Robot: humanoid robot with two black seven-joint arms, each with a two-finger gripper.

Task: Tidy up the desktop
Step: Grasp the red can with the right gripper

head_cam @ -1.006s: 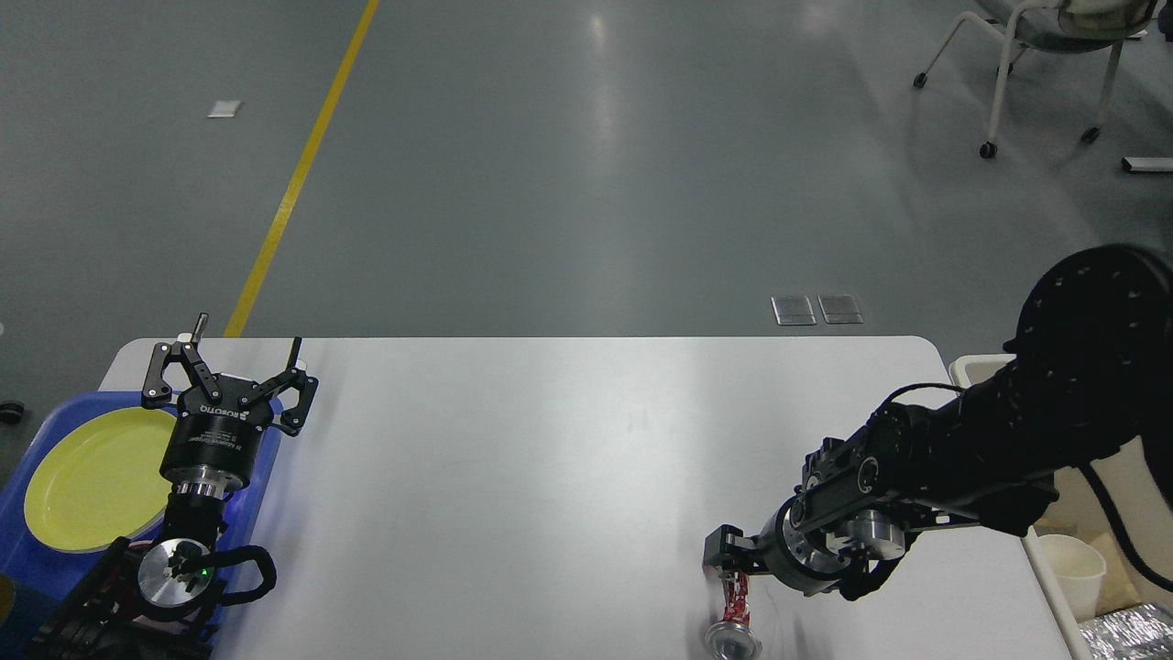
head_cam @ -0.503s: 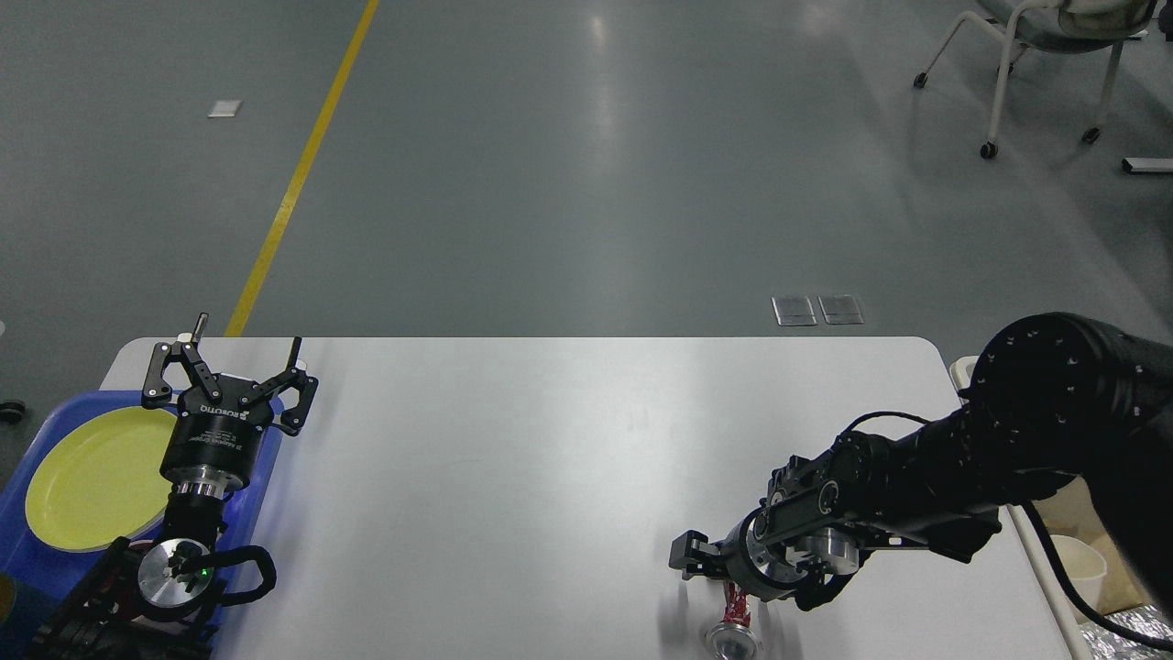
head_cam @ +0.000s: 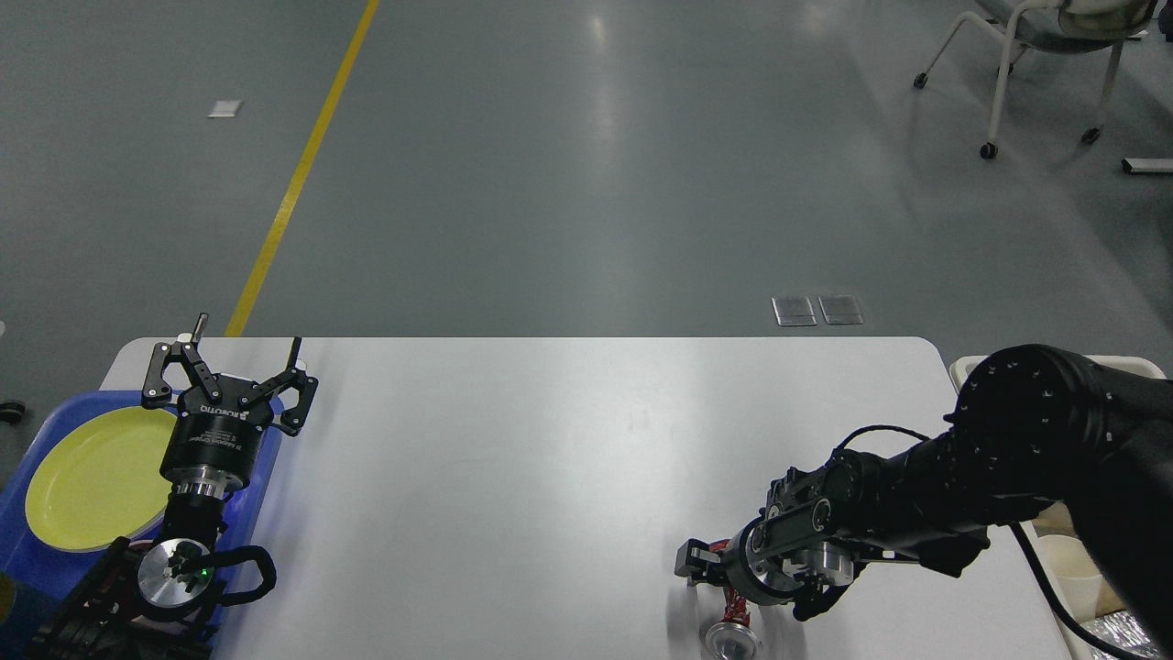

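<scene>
- A white desktop with rounded corners fills the near half of a grey-floored workroom, almost bare.
- At its near right edge a red drink can lies on its side, end toward the camera.
- The right gripper has dropped lower and slid left over the past second and now sits directly on the can; whether its fingers have closed on the can, I cannot tell.
- Judged from this, the pick-up is close.
- Near left, the left gripper hangs unmoved, fingers spread, over a blue tray holding a yellow plate.
- Far right stands a wheeled chair.
</scene>
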